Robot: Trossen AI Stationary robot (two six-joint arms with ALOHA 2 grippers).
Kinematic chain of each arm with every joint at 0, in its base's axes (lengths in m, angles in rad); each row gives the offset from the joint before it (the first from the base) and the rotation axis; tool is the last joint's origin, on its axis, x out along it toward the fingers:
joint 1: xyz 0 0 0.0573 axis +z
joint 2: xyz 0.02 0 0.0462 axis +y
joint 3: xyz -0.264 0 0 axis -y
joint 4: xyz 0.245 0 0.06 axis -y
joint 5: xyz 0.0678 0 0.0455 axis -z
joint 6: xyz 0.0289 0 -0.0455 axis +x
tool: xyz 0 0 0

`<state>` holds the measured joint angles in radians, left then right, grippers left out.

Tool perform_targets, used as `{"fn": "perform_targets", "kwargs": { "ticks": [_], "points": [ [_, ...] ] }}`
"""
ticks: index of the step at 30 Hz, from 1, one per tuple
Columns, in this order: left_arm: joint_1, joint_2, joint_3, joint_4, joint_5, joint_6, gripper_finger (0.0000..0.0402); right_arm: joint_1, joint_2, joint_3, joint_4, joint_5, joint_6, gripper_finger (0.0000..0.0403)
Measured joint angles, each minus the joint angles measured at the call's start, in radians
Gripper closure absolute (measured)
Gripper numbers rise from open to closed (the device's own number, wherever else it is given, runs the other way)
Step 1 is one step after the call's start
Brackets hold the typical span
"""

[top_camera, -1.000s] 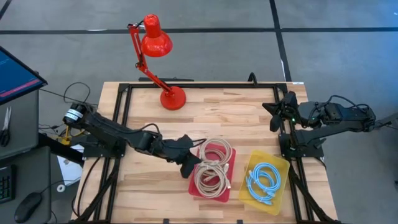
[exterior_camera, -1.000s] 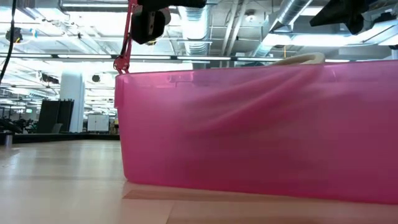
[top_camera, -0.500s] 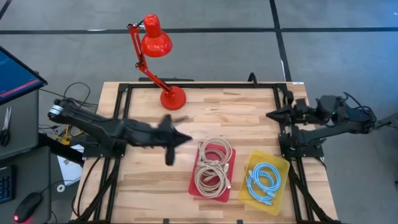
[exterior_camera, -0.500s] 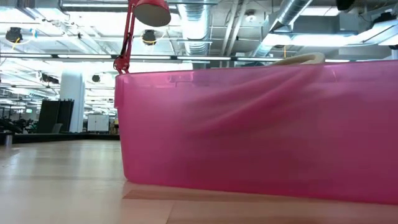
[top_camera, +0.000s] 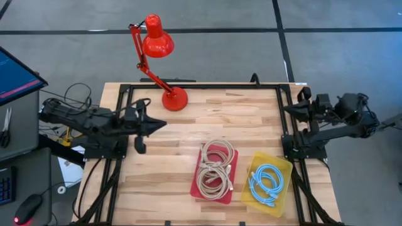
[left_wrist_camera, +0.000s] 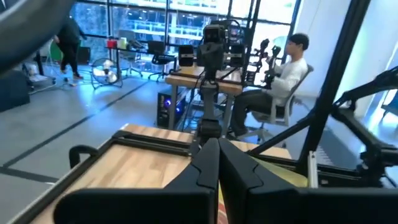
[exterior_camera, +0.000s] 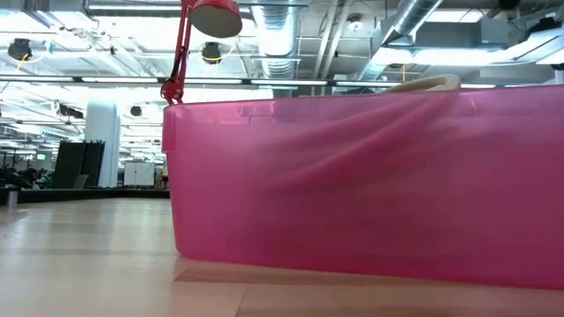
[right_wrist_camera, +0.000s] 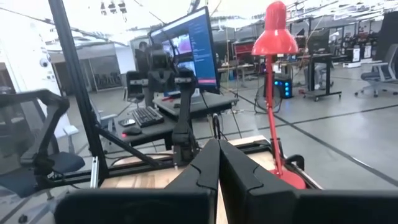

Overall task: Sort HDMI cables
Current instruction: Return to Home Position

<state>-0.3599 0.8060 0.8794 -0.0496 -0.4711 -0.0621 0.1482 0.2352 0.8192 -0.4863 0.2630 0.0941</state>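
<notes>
Desk lamp (top_camera: 174, 98) stands on the table (top_camera: 239, 119) right by the left gripper (top_camera: 158, 123), on its far side. Toward the front edge, between it and the right gripper (top_camera: 289, 110), the left bin (top_camera: 234, 164) and right bin (top_camera: 286, 172) sit side by side, HDMI cables (top_camera: 213, 165) coiled in both.

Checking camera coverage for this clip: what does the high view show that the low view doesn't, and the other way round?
Only the high view: the yellow bin holding the blue cables, the left arm at the table's left edge, the right arm at its right edge, and the base of the red lamp.
Only the low view: the pink bin seen side-on, wall up close, and the room's ceiling behind.
Both: the pink bin, a beige cable (in the low view just a loop above the rim), the red lamp and the wooden table.
</notes>
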Motion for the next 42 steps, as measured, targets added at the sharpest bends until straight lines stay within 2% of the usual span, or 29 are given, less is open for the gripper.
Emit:
{"fn": "perform_targets", "kwargs": {
  "ticks": [5,15,20,27,35,40,42],
  "points": [
    [-0.002,-0.140,-0.123,0.015,0.004,-0.047,0.0398,0.000,-0.039,0.000,-0.041,0.000,0.000,0.0403],
    [-0.002,-0.430,-0.270,0.022,0.056,0.007,0.0398,0.001,-0.062,0.000,-0.084,0.000,0.000,0.0403],
    [-0.002,-0.537,-0.288,0.021,0.097,0.080,0.0398,0.001,-0.069,0.000,-0.077,0.000,0.001,0.0403],
    [-0.002,-0.614,-0.288,-0.016,0.103,0.160,0.0398,0.001,-0.068,0.000,-0.053,0.000,0.003,0.0403],
    [-0.002,-0.801,-0.287,-0.134,0.097,0.135,0.0398,0.001,-0.068,0.000,-0.052,0.000,0.012,0.0403],
    [-0.001,-0.803,-0.280,-0.186,0.087,0.144,0.0398,0.000,-0.068,0.000,-0.051,0.015,0.012,0.0403],
    [-0.001,-0.803,-0.279,-0.216,0.052,0.134,0.0398,0.000,-0.067,0.000,-0.052,0.021,0.012,0.0403]
  ]
}}
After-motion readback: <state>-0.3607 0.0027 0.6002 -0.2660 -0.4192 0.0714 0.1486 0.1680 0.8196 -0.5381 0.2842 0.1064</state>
